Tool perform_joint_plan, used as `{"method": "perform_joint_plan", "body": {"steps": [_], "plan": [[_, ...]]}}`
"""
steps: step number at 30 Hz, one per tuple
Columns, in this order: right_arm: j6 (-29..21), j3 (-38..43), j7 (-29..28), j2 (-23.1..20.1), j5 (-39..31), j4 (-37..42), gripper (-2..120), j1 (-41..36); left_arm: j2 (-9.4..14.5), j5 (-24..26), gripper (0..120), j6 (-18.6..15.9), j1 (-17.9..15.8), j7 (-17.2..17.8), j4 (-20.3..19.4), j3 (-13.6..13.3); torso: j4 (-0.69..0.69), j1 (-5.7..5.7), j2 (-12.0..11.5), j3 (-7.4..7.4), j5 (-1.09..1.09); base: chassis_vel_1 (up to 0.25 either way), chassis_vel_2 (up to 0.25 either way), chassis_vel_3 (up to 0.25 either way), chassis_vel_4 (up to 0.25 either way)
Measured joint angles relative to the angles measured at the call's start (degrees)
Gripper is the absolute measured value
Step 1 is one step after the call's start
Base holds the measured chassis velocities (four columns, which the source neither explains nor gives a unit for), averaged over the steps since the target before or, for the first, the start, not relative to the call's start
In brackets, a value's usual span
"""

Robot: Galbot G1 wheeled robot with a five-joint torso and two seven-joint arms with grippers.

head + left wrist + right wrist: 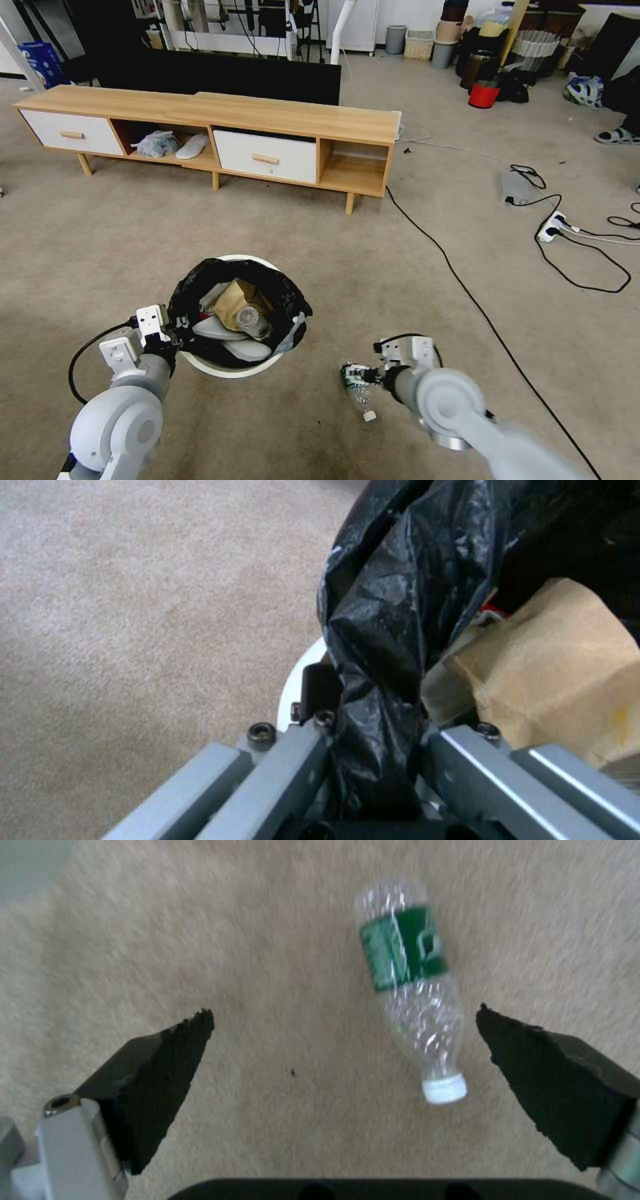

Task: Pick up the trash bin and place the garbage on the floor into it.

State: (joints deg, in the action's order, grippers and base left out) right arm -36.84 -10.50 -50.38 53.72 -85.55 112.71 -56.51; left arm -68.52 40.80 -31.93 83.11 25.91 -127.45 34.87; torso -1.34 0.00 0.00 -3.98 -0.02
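On carpet [347,280]: bottle [413,990] between spread right pincer [343,1040] fingers.

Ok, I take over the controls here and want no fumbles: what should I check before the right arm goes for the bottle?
1. Right tool open: ok, its black pads are spread wide.
2. Clear plastic bottle with the green label between the pads: not ok, it lies off-centre, near one pad.
3. Bottle on the beige carpet floor, free of clutter: ok.
4. Left tool shut on the black bag over the rim of the round white trash bin: ok.
5. Room left in the bin: cannot tell, brown paper and other litter lie high.
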Motion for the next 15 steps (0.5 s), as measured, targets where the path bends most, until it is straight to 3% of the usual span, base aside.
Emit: {"method": "perform_joint_plan", "body": {"steps": [7, 15], "plan": [[-1.0, -0.8, -1.1, 1.5, -0.7, -5.8, 100, 0.4, 0.3, 1.1, 0, 0.2, -0.2, -0.2, 0.0, 0.6, 0.01, 0.00, 0.0, 0.00, 0.01, 0.000, 0.000, 0.000, 0.000], [-1.5, -0.1, 2.0, 2.1, 2.2, -13.3, 100, 1.0, 0.3, 0.9, 0, 0.6, -0.2, -0.9, 0.4, -0.1, 0.00, 0.00, 0.0, 0.00, 0.02, 0.000, 0.000, 0.000, 0.000]]}}
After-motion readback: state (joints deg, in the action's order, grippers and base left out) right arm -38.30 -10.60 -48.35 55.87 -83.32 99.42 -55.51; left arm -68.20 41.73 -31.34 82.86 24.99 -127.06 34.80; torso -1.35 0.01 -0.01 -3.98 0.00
